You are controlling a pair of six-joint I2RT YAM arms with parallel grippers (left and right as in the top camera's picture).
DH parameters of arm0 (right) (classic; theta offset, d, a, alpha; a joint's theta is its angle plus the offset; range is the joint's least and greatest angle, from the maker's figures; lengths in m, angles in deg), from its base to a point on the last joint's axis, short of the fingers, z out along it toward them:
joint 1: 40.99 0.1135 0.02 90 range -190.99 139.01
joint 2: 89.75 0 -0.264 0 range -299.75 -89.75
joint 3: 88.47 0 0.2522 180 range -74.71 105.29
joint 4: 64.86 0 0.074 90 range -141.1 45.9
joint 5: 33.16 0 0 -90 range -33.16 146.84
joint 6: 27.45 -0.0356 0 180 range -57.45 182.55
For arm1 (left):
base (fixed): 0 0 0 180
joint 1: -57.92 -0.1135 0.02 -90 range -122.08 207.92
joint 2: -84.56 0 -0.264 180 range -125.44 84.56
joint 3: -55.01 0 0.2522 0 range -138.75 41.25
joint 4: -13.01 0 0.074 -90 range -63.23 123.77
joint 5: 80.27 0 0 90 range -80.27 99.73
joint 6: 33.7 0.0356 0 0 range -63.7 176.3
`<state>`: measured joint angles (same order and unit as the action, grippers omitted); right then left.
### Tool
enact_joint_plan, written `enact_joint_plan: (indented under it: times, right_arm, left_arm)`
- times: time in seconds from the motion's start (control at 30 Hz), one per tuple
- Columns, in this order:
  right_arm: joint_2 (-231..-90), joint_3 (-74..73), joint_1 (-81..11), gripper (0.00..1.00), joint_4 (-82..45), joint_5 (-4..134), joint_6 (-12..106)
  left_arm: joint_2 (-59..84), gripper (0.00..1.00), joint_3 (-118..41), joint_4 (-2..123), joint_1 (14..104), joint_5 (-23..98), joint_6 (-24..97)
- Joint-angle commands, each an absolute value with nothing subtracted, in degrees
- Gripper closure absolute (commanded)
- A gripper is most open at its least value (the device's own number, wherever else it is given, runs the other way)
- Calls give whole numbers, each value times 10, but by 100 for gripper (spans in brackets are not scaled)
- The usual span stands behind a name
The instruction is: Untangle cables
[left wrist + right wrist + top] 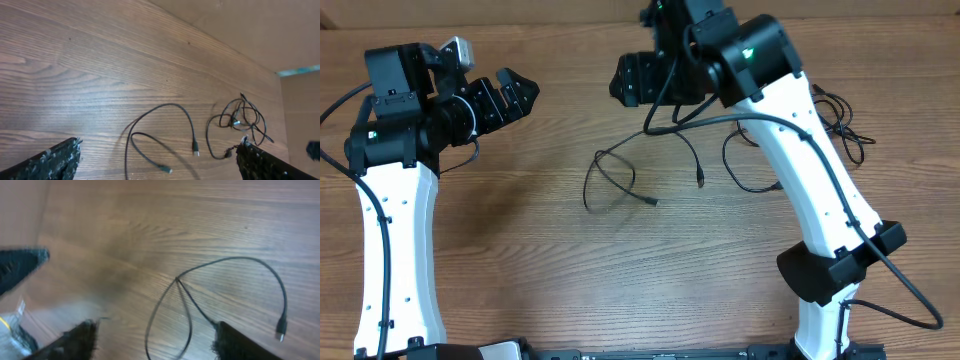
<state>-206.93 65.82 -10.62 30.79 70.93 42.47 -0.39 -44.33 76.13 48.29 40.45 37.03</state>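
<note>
The wooden table (520, 250) is carrying all the work. The left arm (395, 230) is standing down the left of the overhead frame and the right arm (820, 190) down the right. The left gripper (518, 92) is hanging at upper left, jaws spread wide with nothing between them. The right gripper (156, 327) is hovering at upper centre. Its wrist view is showing the fingers (240, 342) well apart and pinching nothing. One strand is running right up to the lower-right finger, and contact there cannot be ruled out.

The cables are lying in two groups. A knotted bundle (842, 122) is sitting at upper right of the overhead frame, partly behind the right arm. A loose cable (610, 178) is sprawling at centre in an open loop, well apart from the bundle. Its plugs (653, 202) are resting on bare wood.

Assessment: the cords are looking thin, light and limp. They are likely to drag and fold at the pinch rather than lift whole, and to slide through a light grip. The best hold is probably an outer strand of the bundle, or a free end just behind a plug, where the moulded body is offering a stop. Pulling at the knot's centre is risking tightening it.
</note>
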Motion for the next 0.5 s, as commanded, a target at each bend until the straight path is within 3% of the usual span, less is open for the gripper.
enact_joint_plan:
  times: [0.0, 0.13, 0.47]
  right_arm:
    - [-2061, 685, -147, 13, 305, 694, 415]
    - [-2035, 691, -196, 0, 309, 694, 398]
    - [-1984, 691, -276, 0, 344, 693, 399]
  left_arm:
    - [-5, 1, -444, 766, 493, 424, 381]
    - [-5, 0, -444, 771, 516, 424, 400]
    - [-32, 0, -443, 792, 621, 351, 447]
